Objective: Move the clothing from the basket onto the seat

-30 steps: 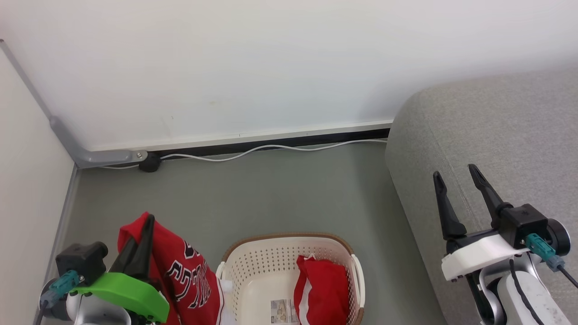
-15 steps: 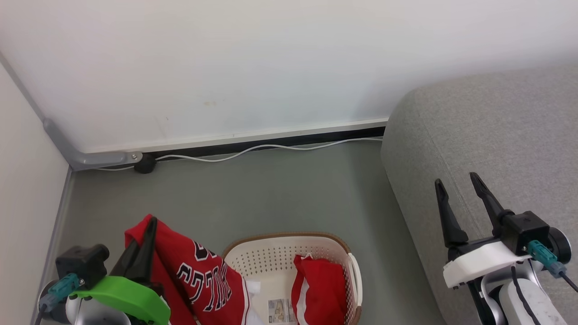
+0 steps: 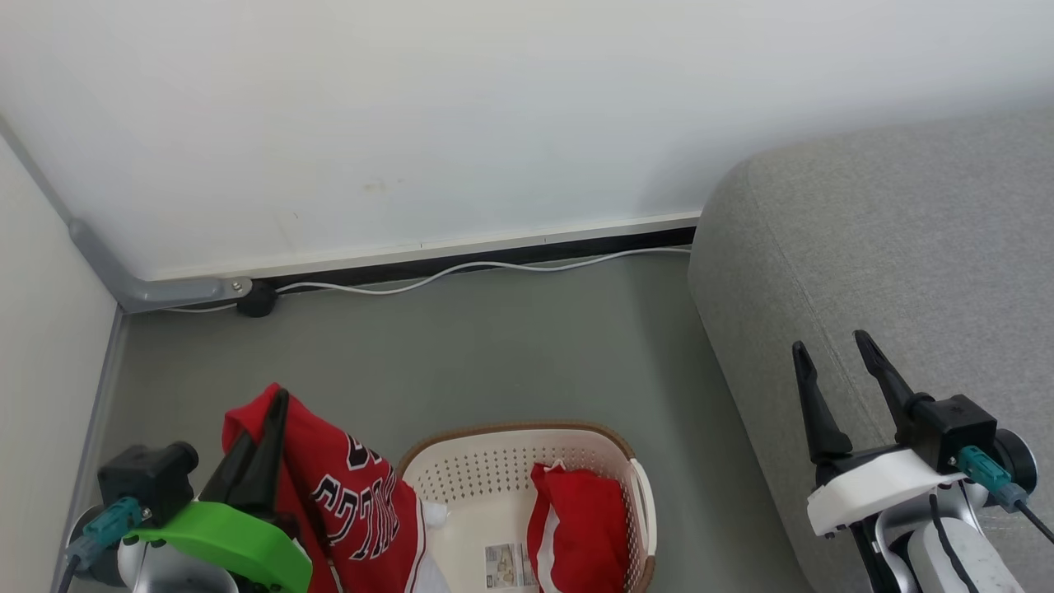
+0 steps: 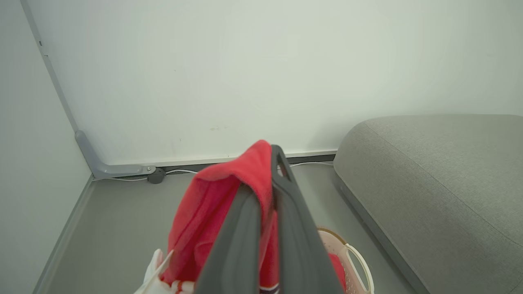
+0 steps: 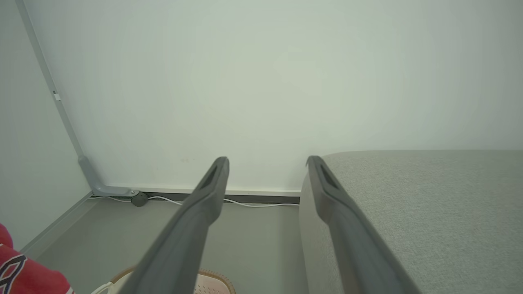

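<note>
My left gripper (image 3: pixel 276 403) is shut on a red jersey (image 3: pixel 362 511) with black white-outlined lettering, which hangs from its fingers just left of the basket (image 3: pixel 609 449). In the left wrist view the red cloth (image 4: pixel 212 212) is pinched between the dark fingers (image 4: pixel 286 204). A second red garment (image 3: pixel 576 527) with white trim lies inside the cream basket, beside a paper label (image 3: pixel 506 567). The grey seat (image 3: pixel 906 263) fills the right side. My right gripper (image 3: pixel 830 346) stands open above the seat's front edge, with nothing between its fingers (image 5: pixel 212 188).
A white wall and a skirting board run across the back, with a white cable (image 3: pixel 461 270) and a black plug (image 3: pixel 256 301) on the grey floor (image 3: pixel 494 354). A grey conduit (image 3: pixel 123 280) bends down the left corner. A wall (image 3: pixel 41 371) stands close on the left.
The head camera has shifted slightly. The jersey swung right over the basket's edge, then back toward my left gripper. The right gripper sits a little lower in the view, still open.
</note>
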Controlling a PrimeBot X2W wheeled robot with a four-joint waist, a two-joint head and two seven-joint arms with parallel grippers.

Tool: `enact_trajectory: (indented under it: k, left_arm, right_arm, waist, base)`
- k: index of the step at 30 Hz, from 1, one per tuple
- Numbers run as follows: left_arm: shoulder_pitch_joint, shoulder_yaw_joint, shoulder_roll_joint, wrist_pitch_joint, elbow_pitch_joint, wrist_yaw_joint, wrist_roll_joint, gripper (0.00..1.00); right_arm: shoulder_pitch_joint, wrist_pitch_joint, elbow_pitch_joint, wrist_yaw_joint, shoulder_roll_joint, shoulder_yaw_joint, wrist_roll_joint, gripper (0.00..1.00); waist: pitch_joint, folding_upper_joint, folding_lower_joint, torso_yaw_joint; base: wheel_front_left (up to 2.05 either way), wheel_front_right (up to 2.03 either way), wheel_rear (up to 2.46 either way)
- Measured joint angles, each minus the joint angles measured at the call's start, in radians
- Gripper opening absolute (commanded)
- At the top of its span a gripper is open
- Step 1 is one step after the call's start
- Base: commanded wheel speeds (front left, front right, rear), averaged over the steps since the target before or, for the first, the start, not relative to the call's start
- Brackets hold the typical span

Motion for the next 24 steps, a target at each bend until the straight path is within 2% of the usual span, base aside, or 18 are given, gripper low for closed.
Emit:
enact_trajectory:
  k: [11,15,16,20,24]
  left_arm:
    - [0.01,-0.005,0.007,0.026,-0.033,0.002,0.0,0.0]
    - [0.009,-0.029,0.01,0.039,-0.062,0.002,0.0,0.0]
    - [0.009,-0.029,0.01,0.039,-0.062,0.002,0.0,0.0]
    - [-0.004,-0.091,0.008,0.056,-0.109,-0.011,0.0,0.0]
    - [-0.078,-0.179,-0.015,0.083,-0.156,-0.026,0.0,0.0]
  right_arm:
    - [0.0,0.0,0.007,0.004,0.007,-0.001,0.0,1.0]
    - [-0.002,0.0,0.003,0.044,0.007,0.041,-0.004,1.0]
    - [-0.002,0.0,0.003,0.044,0.007,0.041,-0.004,1.0]
    - [-0.03,0.0,0.002,0.09,0.025,0.151,-0.03,1.0]
    - [-0.073,0.0,0.001,0.1,0.04,0.23,-0.044,1.0]
  waist:
    - [0.003,0.0,0.0,-0.006]
    - [0.008,0.0,0.0,-0.006]
    - [0.008,0.0,0.0,-0.006]
    - [0.013,0.0,0.0,-0.003]
    - [0.016,0.0,0.0,0.008]
  base:
    - [0.0,0.0,0.0]
    - [0.0,0.0,0.0]
    - [0.0,0.0,0.0]
    - [0.0,0.0,0.0]
    - [0.0,0.0,0.0]
